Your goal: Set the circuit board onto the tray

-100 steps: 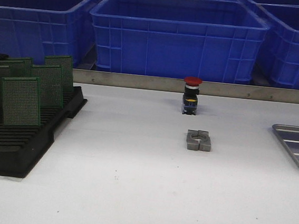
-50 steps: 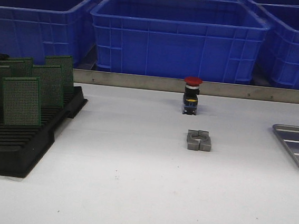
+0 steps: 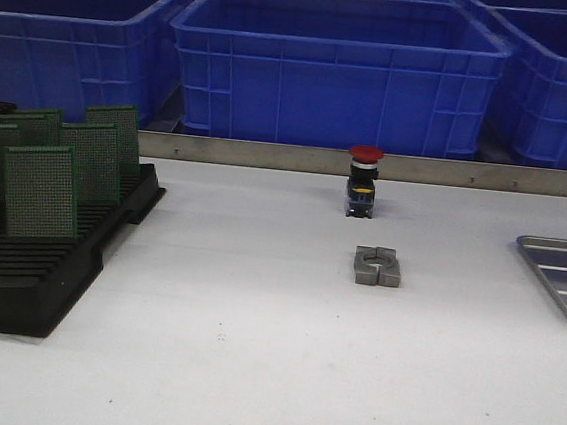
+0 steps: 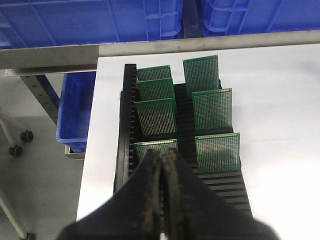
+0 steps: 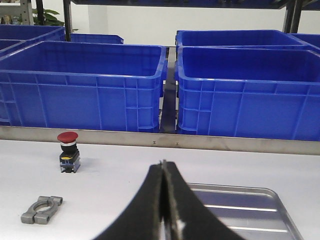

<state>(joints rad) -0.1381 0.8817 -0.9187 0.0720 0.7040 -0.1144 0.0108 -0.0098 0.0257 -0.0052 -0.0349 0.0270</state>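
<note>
On my remote feeds, the left gripper (image 4: 162, 160) is hanging over the black slotted rack (image 4: 129, 125) with its jaws clenched on nothing, their tips high up and well short of the nearest green circuit board (image 4: 155, 148). More circuit boards (image 4: 212, 108) are standing upright in two rows beyond the jaws, all slotted in the rack. The right gripper (image 5: 163, 172) is likewise sitting with jaws pressed together and empty, poised high up and short of the grey metal tray (image 5: 250, 212), which is lying bare on the white bench (image 3: 251, 340) beyond and lower than the tips. Off to one side of these jaws, a red-capped push button (image 5: 68, 151) is standing upright, and a small grey metal clamp (image 5: 42, 209) is lying nearer. Blue plastic bins (image 5: 90, 85) are lining the far side behind a metal rail (image 3: 368, 164).
</note>
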